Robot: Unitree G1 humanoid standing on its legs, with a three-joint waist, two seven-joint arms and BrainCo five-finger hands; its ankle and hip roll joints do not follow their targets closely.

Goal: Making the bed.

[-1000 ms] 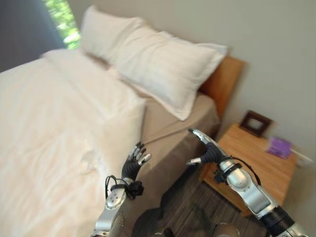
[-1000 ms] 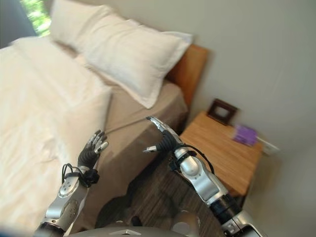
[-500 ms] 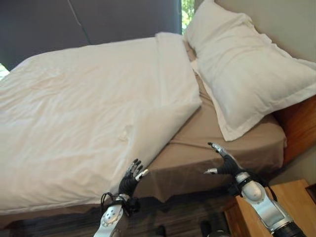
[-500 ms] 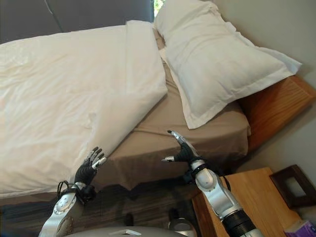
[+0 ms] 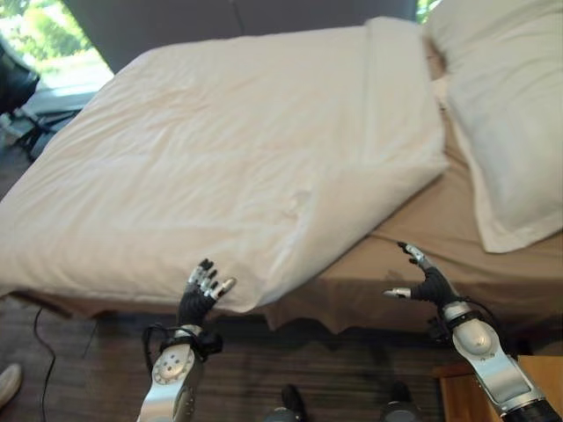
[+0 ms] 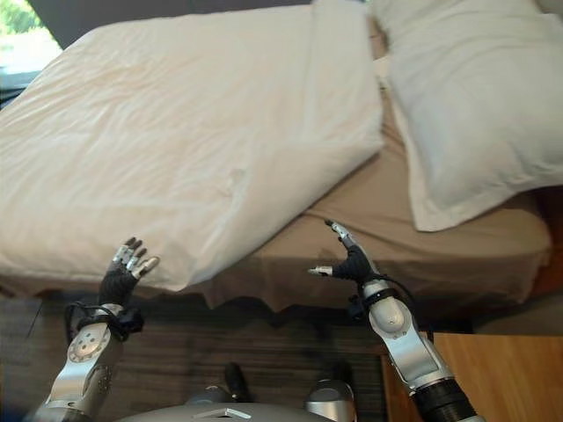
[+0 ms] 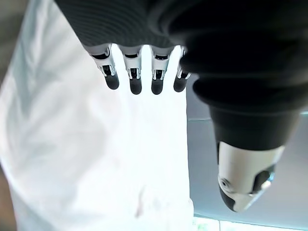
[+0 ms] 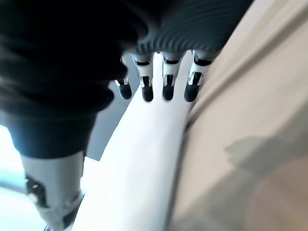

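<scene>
While turning left since a moment ago (pillow [image 5: 506, 114] sliding off to the side), facing the white blanket [image 5: 246, 149], both hands spread and empty, left hand [image 5: 201, 294] nearly touching its edge, right hand [image 5: 422, 280] over the tan sheet [image 5: 440, 229].

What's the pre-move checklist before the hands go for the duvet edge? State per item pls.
1. Left hand empty, fingers straight: ok.
2. Right hand empty, fingers open: ok.
3. Left hand at the duvet near edge: ok; it sits just below the edge. Contact: cannot tell.
4. Right hand over the duvet: not ok. It hovers by the bare tan sheet, off the duvet's corner.
5. Duvet pulled up to the pillow: not ok. The near corner lies diagonally, leaving the sheet exposed.
6. Floor beside the bed safe: cannot tell. A shoe shows at the left edge of the left eye view.
</scene>
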